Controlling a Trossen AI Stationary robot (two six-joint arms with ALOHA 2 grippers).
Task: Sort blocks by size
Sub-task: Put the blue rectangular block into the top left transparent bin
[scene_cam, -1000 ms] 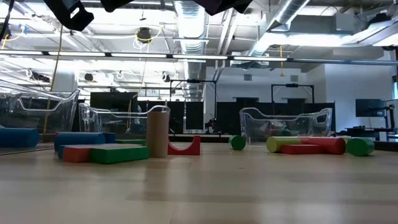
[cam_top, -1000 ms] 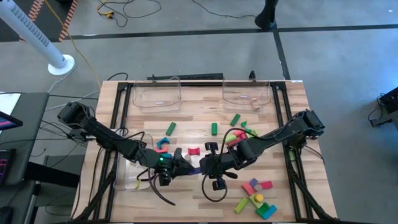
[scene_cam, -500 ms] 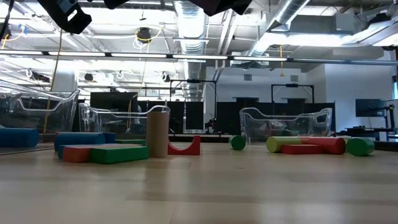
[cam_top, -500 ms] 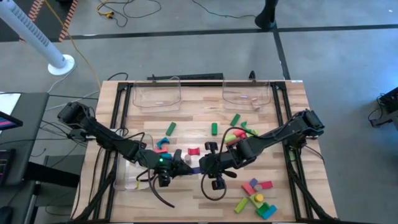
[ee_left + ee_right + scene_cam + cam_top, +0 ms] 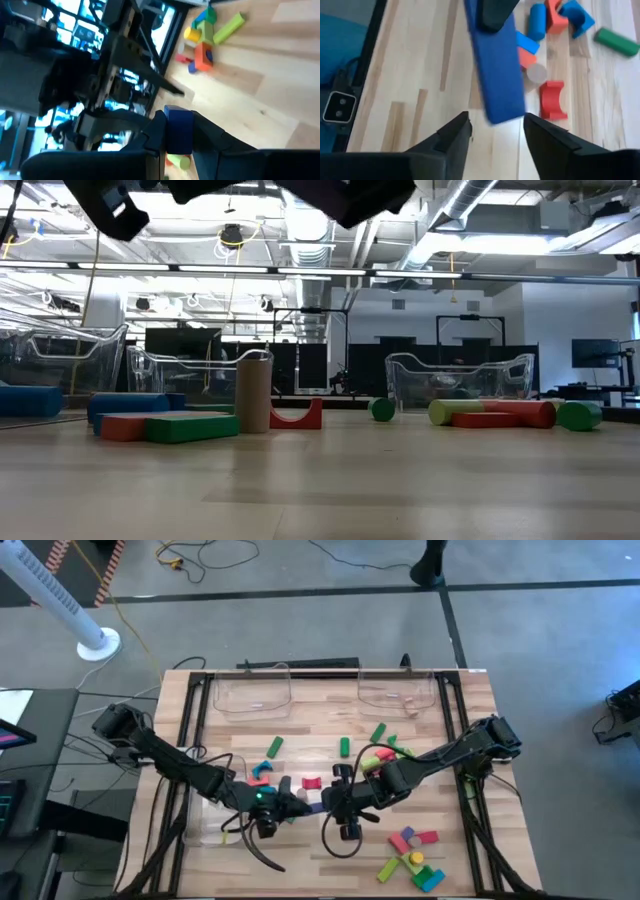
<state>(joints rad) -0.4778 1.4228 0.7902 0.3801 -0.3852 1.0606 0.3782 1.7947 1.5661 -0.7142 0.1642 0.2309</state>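
A long blue block point(image 5: 497, 65) hangs in the air over the middle of the table, between my two grippers point(image 5: 313, 808). My left gripper point(image 5: 179, 117) is shut on one of its ends. My right gripper point(image 5: 496, 132) stands open at the block's other end, one finger on each side of it, touching nothing. More blocks lie below on the table: a red arch point(image 5: 552, 100), a plain wooden cylinder point(image 5: 537, 73) standing on end, and blue and green cylinders. My left gripper pinches the blue block's end point(image 5: 179, 131) between its two fingers; in the right wrist view one dark finger point(image 5: 492, 15) lies on that far end. The fingers reach in about level from the table's left. The block is lifted clear of the table.
Two clear bins point(image 5: 250, 695) point(image 5: 397, 692) stand at the far edge. Loose blocks lie mid-table point(image 5: 268, 765) and in a heap near the right front corner point(image 5: 412, 862). In the low view, the wooden cylinder point(image 5: 253, 392) and the red arch point(image 5: 297, 416) stand together.
My right hand has tipped a little; its dark bulk shows lower at the top of the low view. The blue block has stayed up in the air between the two grippers. Neither arm has travelled across the table.
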